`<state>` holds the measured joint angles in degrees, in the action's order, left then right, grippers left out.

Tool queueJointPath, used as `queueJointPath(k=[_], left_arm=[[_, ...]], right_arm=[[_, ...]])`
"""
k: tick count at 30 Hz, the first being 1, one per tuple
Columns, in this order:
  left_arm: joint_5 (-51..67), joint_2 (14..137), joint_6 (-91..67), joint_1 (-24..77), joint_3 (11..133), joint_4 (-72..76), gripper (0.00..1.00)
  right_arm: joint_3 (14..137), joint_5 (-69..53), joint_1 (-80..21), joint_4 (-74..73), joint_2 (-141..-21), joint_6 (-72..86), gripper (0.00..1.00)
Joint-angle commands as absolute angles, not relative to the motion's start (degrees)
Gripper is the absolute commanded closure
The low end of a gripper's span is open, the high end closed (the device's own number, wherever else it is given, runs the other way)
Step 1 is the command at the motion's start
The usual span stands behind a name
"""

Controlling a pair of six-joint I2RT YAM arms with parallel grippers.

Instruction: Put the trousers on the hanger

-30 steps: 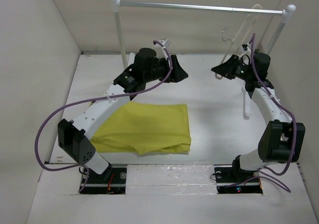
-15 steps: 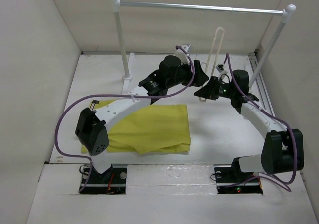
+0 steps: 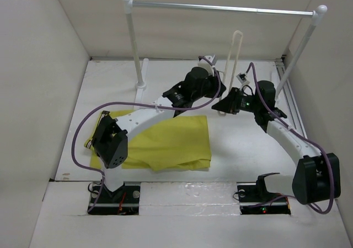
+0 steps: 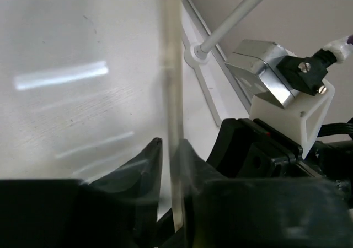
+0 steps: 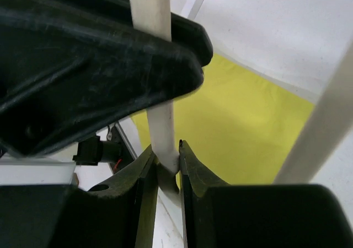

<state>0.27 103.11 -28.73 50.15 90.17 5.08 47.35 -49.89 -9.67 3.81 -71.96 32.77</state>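
Observation:
The mustard-yellow trousers (image 3: 165, 143) lie folded flat on the table at the near left; they also show in the right wrist view (image 5: 248, 121). The cream-white hanger (image 3: 236, 52) stands almost upright over the table's middle. My right gripper (image 3: 222, 106) is shut on its lower end, and the bar (image 5: 162, 124) is pinched between the fingers (image 5: 166, 149). My left gripper (image 3: 219, 81) is just above it, shut on the same thin bar (image 4: 171, 66), which runs down between its fingers (image 4: 170, 144). The hanger's hook is not clear in any view.
A metal rail (image 3: 220, 8) on white posts (image 3: 135, 44) (image 3: 300, 49) spans the back of the table. One post and its foot show in the left wrist view (image 4: 237, 16). White walls stand close on the left, right and back. Purple cables loop off both arms.
My right gripper carried the hanger from the rail's right end to the table's middle. My left arm swung right to meet it, and its jaws have closed on the bar.

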Motion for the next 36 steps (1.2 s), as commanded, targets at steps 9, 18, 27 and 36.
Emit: queueJointPath(k=[9,18,27,36], left_arm=[[-1.41,98.45,-30.14,48.61,86.15,9.57,1.0],[-0.71,83.7,-31.72,43.95,69.2,10.55,1.0],[5.53,66.9,-35.5,43.42,52.04,7.83,1.0],[6.24,54.06,-39.9,43.42,40.26,1.14,1.0]], right_arm=[[45.88,-47.29,-6.77,-6.56,-64.43,24.37,0.36],[42.29,-39.39,-3.43,-21.28,-58.1,11.52,0.39],[36.92,-37.79,-16.16,-3.09,-71.87,16.59,0.51],[32.97,-34.11,-23.99,6.86,-80.59,22.76,0.32]])
